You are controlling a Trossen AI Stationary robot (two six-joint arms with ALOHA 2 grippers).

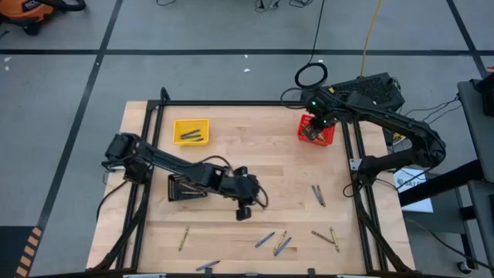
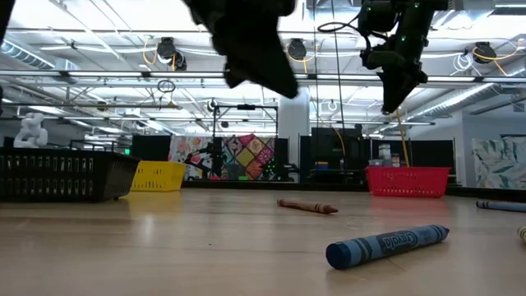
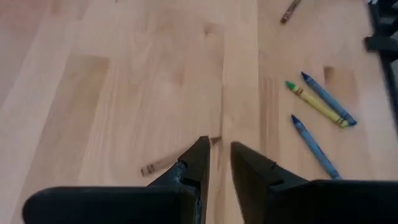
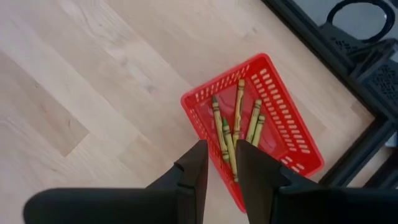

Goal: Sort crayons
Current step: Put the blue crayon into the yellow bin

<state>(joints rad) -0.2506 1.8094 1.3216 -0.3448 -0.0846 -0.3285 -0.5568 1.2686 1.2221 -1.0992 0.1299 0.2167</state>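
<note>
Several crayons lie flat and scattered on the near half of the wooden table: a blue and yellow-green cluster, a tan pair, a blue and brown pair and a single one. My left gripper hovers over the table's middle, open by a narrow gap with nothing in it. A brown crayon lies just beside its fingertips. My right gripper hangs above the red basket, also narrowly open and holding nothing. Several yellow-green crayons lie in that basket.
A yellow basket holding a few dark crayons stands at the far left, and a black mesh basket sits under my left arm. A black frame borders the table. In the low view a blue crayon and a brown one lie near the camera.
</note>
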